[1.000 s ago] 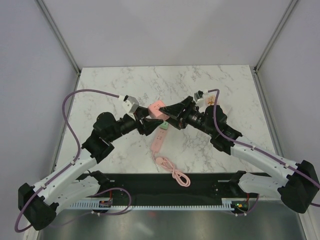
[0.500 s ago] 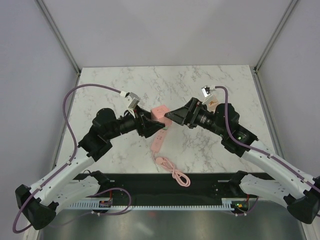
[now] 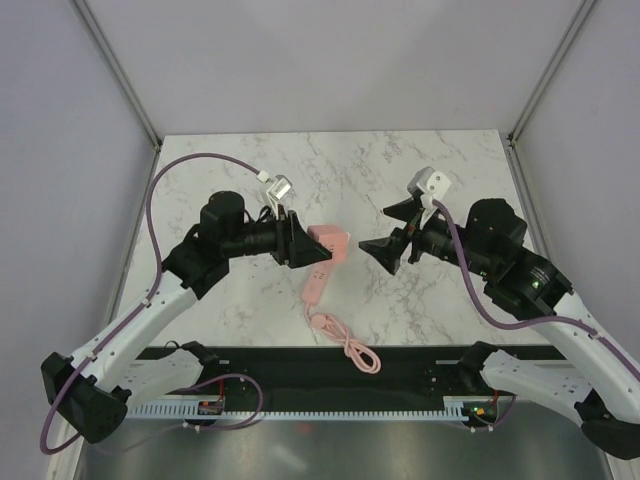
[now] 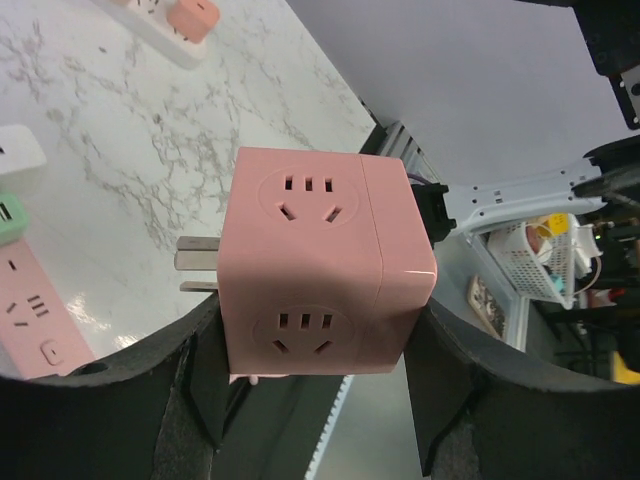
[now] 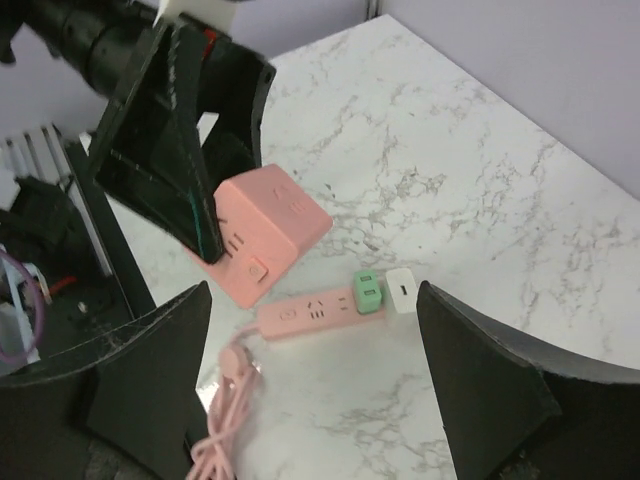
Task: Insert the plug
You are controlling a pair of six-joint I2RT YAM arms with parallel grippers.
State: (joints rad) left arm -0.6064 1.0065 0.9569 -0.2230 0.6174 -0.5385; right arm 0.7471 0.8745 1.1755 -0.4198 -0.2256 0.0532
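Observation:
The plug (image 3: 330, 240) is a pink cube with sockets on its faces and three metal prongs (image 4: 198, 271). My left gripper (image 3: 303, 242) is shut on it and holds it in the air above the far end of the pink power strip (image 3: 315, 283). In the left wrist view the plug (image 4: 320, 250) sits between both fingers (image 4: 205, 375). My right gripper (image 3: 382, 250) is open and empty, a short way right of the plug. Its wrist view shows the plug (image 5: 268, 228), the strip (image 5: 305, 313) and wide-apart fingers (image 5: 150, 370).
A green adapter (image 5: 366, 290) and a white adapter (image 5: 401, 289) sit at the strip's far end. The strip's pink cable (image 3: 348, 345) lies coiled near the front edge. A white strip with a pink plug (image 4: 180, 20) lies farther off in the left wrist view.
My right gripper opened, left the plug and drew back to the right. My left gripper kept the plug and shifted it slightly right and nearer.

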